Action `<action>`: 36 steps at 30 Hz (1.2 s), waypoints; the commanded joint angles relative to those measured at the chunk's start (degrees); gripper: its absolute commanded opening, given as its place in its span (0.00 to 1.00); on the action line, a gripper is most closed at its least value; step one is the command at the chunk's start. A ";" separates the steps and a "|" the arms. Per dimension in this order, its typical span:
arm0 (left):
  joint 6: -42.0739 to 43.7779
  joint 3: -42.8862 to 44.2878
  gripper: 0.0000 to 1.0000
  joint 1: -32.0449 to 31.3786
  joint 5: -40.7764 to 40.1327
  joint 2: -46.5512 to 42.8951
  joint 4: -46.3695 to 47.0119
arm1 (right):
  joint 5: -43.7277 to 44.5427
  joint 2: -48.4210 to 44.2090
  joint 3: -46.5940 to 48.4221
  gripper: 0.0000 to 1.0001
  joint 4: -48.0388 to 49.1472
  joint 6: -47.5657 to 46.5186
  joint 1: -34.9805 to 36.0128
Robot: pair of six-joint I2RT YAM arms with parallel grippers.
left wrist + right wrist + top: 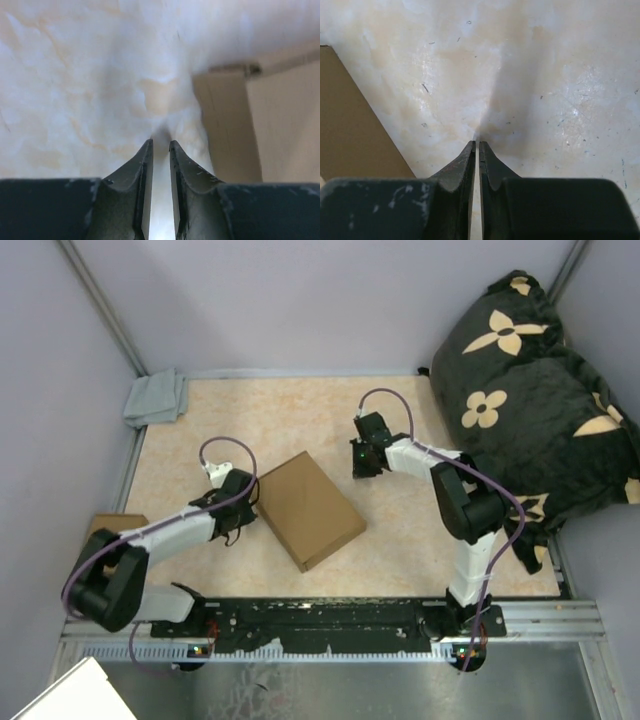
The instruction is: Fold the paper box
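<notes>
At mid-bench, a touch toward 7 o'clock: box, lying skewed. Looks closed from above, with lid panel down, plain top face and no side flaps sticking out. Shows one low wall along the 5 o'clock edge. Reads as folding largely or wholly done. Cannot confirm from these views whether the lid tab is tucked fully home.

Just beside the box at its 9 o'clock side: left gripper, low over the bench. Stands a narrow slit apart, only bare bench in the gap, pinching nothing. Seems clear of the cardboard; in the wrist view, box wall at 2 o'clock, near the tips but apart.

Near the box's 1 o'clock corner, not touching: right gripper. Pressed together, empty, aimed at bare bench, with a box edge at 9 o'clock in its own view.

Off at 10 o'clock, in the far corner: grey cloth. At 8 o'clock by the bench edge: smaller cardboard piece, partly hidden behind the left arm. At 2 o'clock: black flowered cushion.

Left to do, as a judgement: little. Perhaps a last press on the lid or a check of the seam. Offers no open flap to work on.
</notes>
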 commanded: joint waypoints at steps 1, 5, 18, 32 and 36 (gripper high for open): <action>-2.27 4.98 0.25 2.57 -3.47 8.82 -1.74 | 1.03 0.06 4.05 0.08 0.60 -0.64 0.54; -1.27 8.13 0.25 2.75 1.25 12.50 2.30 | -10.50 3.06 8.32 0.09 0.29 -4.73 1.96; -1.05 4.92 0.25 2.18 11.74 2.20 9.21 | -22.92 10.49 22.86 0.11 -0.27 -8.38 8.82; -0.15 4.87 0.27 2.05 14.16 -12.05 0.57 | -21.01 18.26 45.51 0.23 0.59 -6.97 5.10; 1.09 5.00 0.29 2.08 13.43 -14.77 -1.26 | -13.02 4.39 29.25 0.30 11.51 -2.28 1.26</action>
